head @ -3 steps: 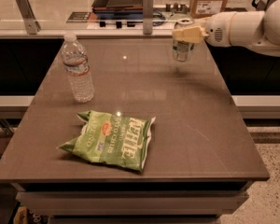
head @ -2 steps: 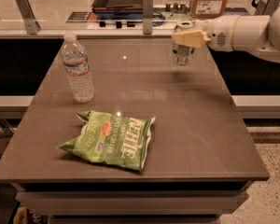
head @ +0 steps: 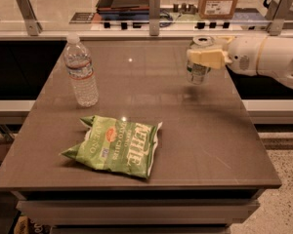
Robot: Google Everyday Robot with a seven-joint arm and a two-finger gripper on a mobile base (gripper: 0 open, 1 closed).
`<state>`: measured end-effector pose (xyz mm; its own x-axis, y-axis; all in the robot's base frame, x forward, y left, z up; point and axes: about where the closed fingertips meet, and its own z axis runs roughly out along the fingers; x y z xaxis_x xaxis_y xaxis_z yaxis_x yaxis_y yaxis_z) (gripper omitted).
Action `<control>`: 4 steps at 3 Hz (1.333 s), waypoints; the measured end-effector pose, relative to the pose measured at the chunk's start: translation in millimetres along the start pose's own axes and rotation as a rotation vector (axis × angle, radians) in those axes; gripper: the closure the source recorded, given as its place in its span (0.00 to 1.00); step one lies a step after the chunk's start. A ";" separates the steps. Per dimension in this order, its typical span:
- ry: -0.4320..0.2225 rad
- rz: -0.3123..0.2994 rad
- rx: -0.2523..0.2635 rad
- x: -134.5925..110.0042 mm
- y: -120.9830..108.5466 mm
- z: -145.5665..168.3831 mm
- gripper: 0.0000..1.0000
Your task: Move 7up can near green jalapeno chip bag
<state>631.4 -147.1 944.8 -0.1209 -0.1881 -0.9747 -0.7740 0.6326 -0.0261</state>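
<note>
Can [head: 198, 75], silver and green, hangs upright over the far right part of the table [head: 205, 140], gripped near its top and seemingly lifted just clear of the surface, with a faint shadow beneath it. At the far left of the table a clear water bottle [head: 81, 73] stands upright with its cap on. Nearer the front, left of centre, the green chip bag [head: 115, 148] lies flat and crinkled, white lettering facing up, close to the bottle but well apart from the can. On the right, the claw [head: 205, 58] is clenched on the can, its pale fingers pressed to the can's sides. The white arm [head: 271, 57] behind it reaches in from the right edge.
</note>
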 end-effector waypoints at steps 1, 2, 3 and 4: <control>-0.011 -0.010 0.028 13.6 25.4 -26.4 1.00; 0.014 -0.006 0.050 25.9 49.2 -44.7 1.00; 0.062 -0.006 0.056 32.3 75.6 -55.4 1.00; 0.105 -0.005 0.045 36.3 93.6 -58.3 1.00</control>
<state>518.2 -138.5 919.9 -0.1835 -0.2671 -0.9460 -0.7462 0.6643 -0.0428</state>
